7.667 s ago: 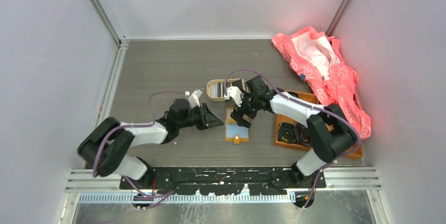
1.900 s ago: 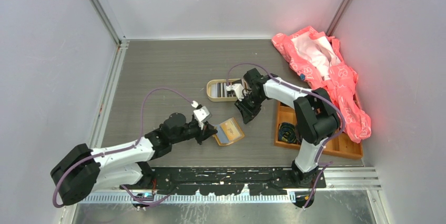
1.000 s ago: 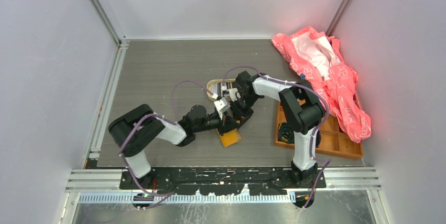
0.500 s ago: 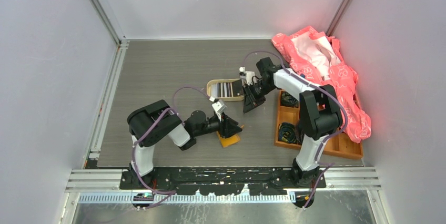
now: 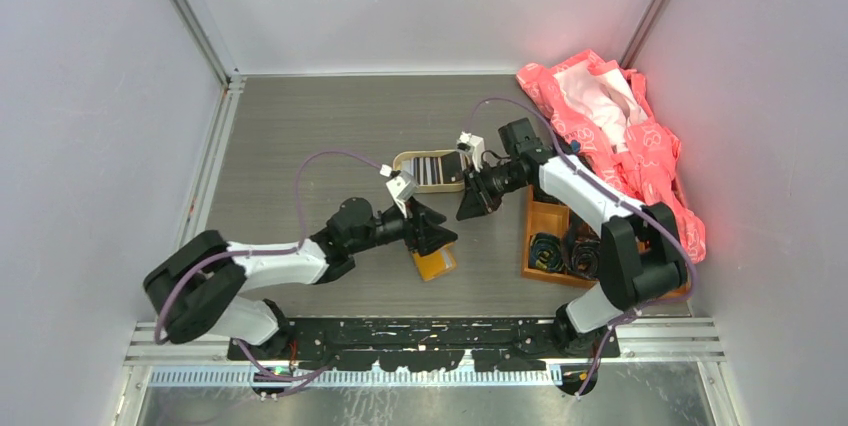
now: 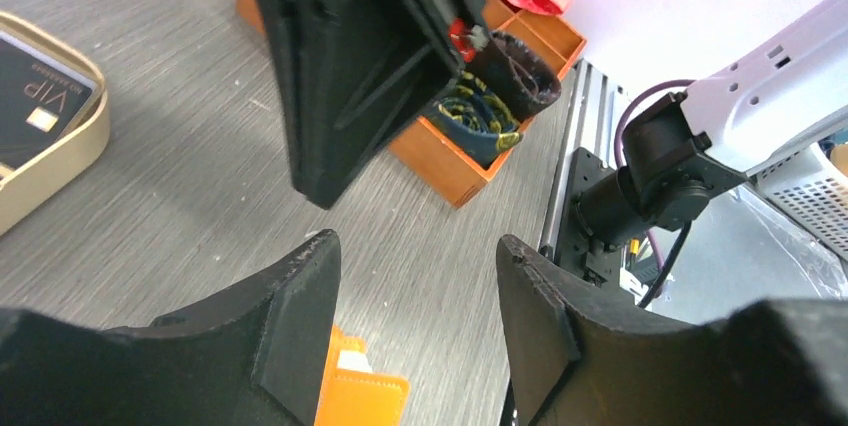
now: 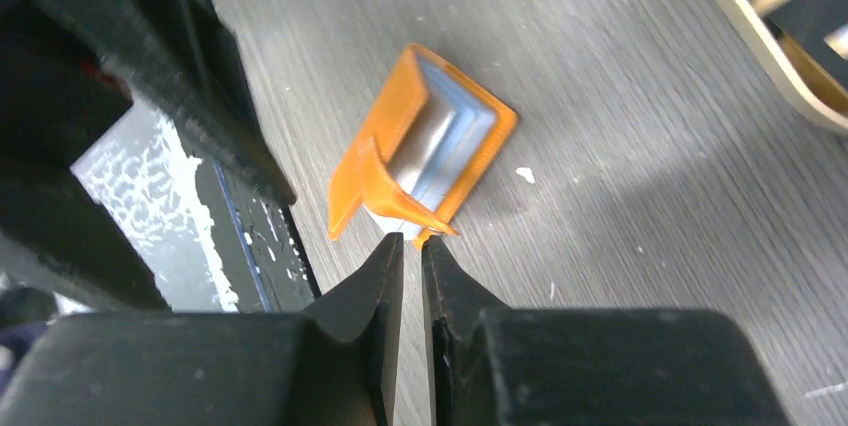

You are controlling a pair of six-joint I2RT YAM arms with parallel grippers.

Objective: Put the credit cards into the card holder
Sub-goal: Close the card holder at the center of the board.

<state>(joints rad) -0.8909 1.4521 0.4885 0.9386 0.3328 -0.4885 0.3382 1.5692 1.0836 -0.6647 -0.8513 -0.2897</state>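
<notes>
The orange card holder (image 5: 435,264) lies half folded on the table, showing pale blue inside (image 7: 420,151). My left gripper (image 5: 436,230) hovers just above it, open and empty; in the left wrist view the card holder (image 6: 345,393) peeks out beside the left fingertip of this gripper (image 6: 418,256). My right gripper (image 5: 468,208) hangs beyond the holder, jaws shut with only a slit between them and nothing in it (image 7: 412,241). Credit cards (image 5: 432,168), striped and black, lie in the oval beige tin (image 5: 405,183); a black VIP card (image 6: 35,111) shows there.
An orange wooden compartment tray (image 5: 540,208) with rolled belts stands at the right. Crumpled pink cloth (image 5: 610,131) covers the back right corner. The tin's rim (image 7: 770,51) is close behind the holder. Cage walls bound the table.
My left gripper has opened and let go of the card holder, which now lies on the table. The right arm rose near the tin and tray.
</notes>
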